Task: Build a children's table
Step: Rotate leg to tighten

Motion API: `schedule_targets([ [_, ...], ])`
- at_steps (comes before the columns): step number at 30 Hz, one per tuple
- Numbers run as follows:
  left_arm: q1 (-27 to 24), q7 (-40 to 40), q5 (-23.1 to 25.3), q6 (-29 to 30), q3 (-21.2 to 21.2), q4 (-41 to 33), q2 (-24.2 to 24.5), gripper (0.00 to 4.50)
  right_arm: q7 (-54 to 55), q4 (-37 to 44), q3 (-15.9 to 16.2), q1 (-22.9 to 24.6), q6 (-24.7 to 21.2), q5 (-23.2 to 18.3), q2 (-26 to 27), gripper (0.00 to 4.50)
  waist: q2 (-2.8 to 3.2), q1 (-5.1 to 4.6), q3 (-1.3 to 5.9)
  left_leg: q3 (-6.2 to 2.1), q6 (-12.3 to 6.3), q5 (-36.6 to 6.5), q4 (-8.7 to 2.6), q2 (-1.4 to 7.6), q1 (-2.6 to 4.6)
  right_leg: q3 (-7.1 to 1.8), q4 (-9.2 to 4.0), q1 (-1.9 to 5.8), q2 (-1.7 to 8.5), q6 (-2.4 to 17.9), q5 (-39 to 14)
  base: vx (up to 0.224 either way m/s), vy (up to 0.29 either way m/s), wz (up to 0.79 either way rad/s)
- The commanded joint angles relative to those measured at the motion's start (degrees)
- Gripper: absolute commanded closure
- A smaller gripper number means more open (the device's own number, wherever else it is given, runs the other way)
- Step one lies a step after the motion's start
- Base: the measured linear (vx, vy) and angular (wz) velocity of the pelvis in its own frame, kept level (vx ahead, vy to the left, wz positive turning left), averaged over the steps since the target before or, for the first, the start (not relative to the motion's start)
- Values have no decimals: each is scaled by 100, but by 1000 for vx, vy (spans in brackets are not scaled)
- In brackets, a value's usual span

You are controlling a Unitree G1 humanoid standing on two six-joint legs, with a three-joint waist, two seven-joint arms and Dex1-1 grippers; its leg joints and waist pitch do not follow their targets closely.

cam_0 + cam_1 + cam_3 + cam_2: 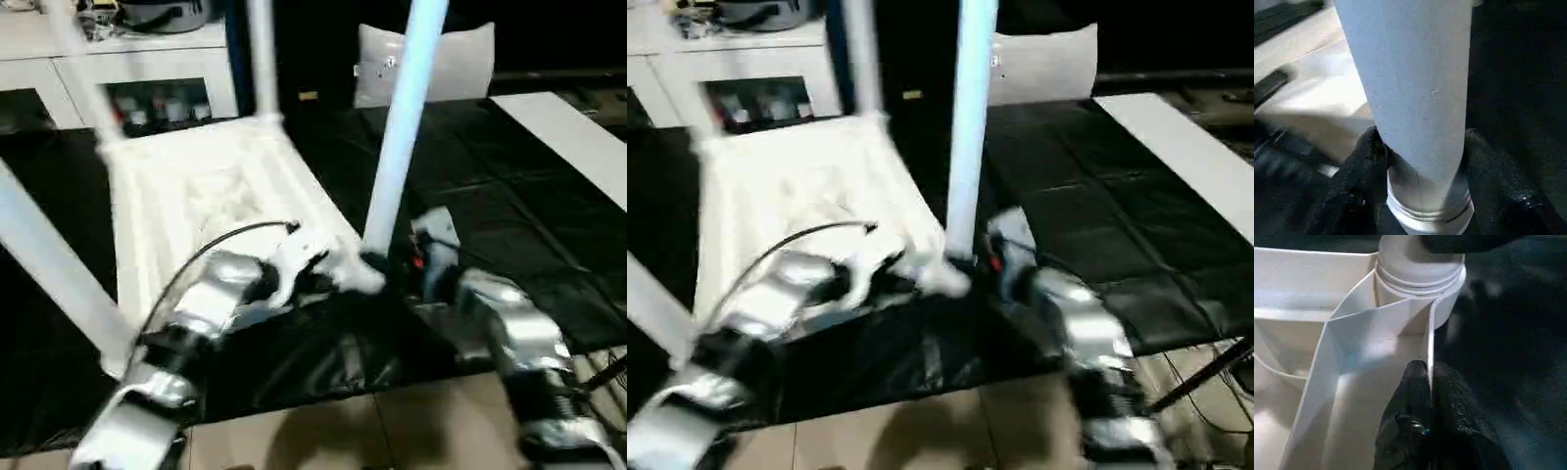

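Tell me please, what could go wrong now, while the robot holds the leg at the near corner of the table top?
1. The right claw grips the leg low, just above the corner socket. The long tube may lean and bind in the socket.
2. The left claw pinches only a thin rib of the table top. It may slip, so the top could shift on the black mat.
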State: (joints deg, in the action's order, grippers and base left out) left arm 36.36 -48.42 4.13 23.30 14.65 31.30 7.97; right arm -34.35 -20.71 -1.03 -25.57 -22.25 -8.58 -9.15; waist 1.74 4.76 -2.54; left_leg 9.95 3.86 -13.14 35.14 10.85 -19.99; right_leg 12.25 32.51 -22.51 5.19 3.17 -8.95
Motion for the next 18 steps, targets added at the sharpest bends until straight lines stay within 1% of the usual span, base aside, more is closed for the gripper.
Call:
schedule_targets([
  [1, 388, 585, -295, -232, 8, -79, -757, 450, 679, -456, 278, -268, -126, -109, 727, 254, -59, 47, 414, -158, -302, -449, -365, 250, -23, -371, -592, 357, 526, -339, -2329, 0, 0, 0],
  [2, 388, 585, -295, -232, 8, -79, -757, 450, 679, -456, 278, -268, -126, -109, 727, 254, -65, 55, 424, -159, -323, -381, -366, 252, -30, -387, -567, 364, 530, -299, -2223, 0, 0, 0],
  [3, 389, 774, -222, -234, -31, -79, -856, 450, 886, -540, 145, -316, 45, -89, 832, 199, -50, 75, 451, -173, -377, -200, -370, 282, -51, -427, -488, 383, 552, -181, -1909, 0, 0, 0],
  [4, 375, 786, -214, -231, -34, -101, -870, 450, 876, -531, 140, -313, 139, -68, 831, 185, -44, 87, 471, -180, -418, -66, -365, 301, -61, -444, -445, 391, 561, -119, -1686, 0, 0, 0],
  [6, 332, 687, -224, -164, 4, -188, -849, 450, 834, -499, 179, -295, 340, 65, 763, 178, -47, 125, 509, -198, -655, 460, -332, 353, -78, -508, -258, 380, 574, 206, -731, 0, 0, 0],
  [7, 301, 610, -187, -148, 37, -237, -792, 450, 795, -439, 152, -264, 387, 81, 723, 178, -52, 127, 518, -197, -723, 581, -318, 352, -83, -518, -216, 379, 577, 296, -523, 0, 0, 0],
  [8, 277, 545, -164, -165, 62, -262, -733, 450, 727, -391, 132, -237, 417, 65, 676, 148, -62, 139, 503, -178, -814, 664, -302, 332, -89, -535, -189, 365, 580, 415, -338, 0, 0, 0],
  [9, 247, 485, -142, -193, 71, -277, -660, 450, 601, -333, 122, -199, 510, 57, 591, 148, -68, 154, 482, -156, -864, 568, -298, 309, -103, -541, -197, 370, 592, 469, -413, 0, 0, 0],
  [10, 235, 464, -134, -207, 68, -278, -628, 450, 531, -311, 122, -182, 575, 61, 544, 140, -60, 166, 484, -147, -876, 511, -299, 303, -102, -538, -206, 383, 595, 465, -493, 0, 0, 0],
  [11, 224, 411, -130, -253, 78, -278, -590, 450, 453, -300, 137, -165, 622, 77, 477, 127, -57, 186, 487, -145, -883, 460, -304, 303, -98, -534, -217, 388, 592, 428, -607, 0, 0, 0],
  [12, 225, 403, -131, -289, 88, -263, -575, 450, 441, -312, 144, -165, 649, 83, 450, 127, -52, 188, 481, -149, -880, 452, -309, 316, -92, -534, -223, 382, 583, 413, -657, 0, 0, 0],
  [13, 199, 350, -123, -305, 116, -287, -513, 450, 275, -298, 176, -134, 751, 85, 336, 100, -62, 193, 473, -153, -861, 425, -316, 338, -81, -537, -234, 374, 577, 389, -748, 0, 0, 0],
  [14, 162, 227, -118, -376, 169, -328, -420, 450, 47, -292, 203, -97, 837, 70, 185, 100, -56, 205, 472, -160, -847, 406, -319, 349, -73, -535, -231, 374, 578, 398, -773, 0, 0, 0],
  [15, 137, 145, -114, -422, 204, -358, -357, 450, -109, -288, 220, -72, 894, 58, 84, 94, -56, 219, 471, -146, -847, 324, -312, 337, -78, -540, -231, 378, 579, 378, -813, 0, 0, 0],
  [16, 39, -189, -167, -481, 270, -487, -163, 450, -735, -188, 179, 11, 982, -124, -238, 87, -64, 245, 466, -139, -839, 248, -318, 345, -62, -544, -246, 382, 587, 378, -871, 0, 0, 0],
  [17, 39, -189, -167, -481, 270, -487, -163, 450, -735, -188, 179, 11, 982, -124, -238, 87, -59, 252, 462, -133, -842, 202, -320, 346, -65, -557, -249, 380, 596, 377, -907, 0, 0, 0],
  [18, -17, -384, -192, -564, 324, -553, -62, 450, -1019, -125, 160, 52, 993, -206, -376, 69, -67, 255, 460, -127, -855, 172, -325, 346, -63, -554, -260, 376, 585, 379, -959, 0, 0, 0],
])
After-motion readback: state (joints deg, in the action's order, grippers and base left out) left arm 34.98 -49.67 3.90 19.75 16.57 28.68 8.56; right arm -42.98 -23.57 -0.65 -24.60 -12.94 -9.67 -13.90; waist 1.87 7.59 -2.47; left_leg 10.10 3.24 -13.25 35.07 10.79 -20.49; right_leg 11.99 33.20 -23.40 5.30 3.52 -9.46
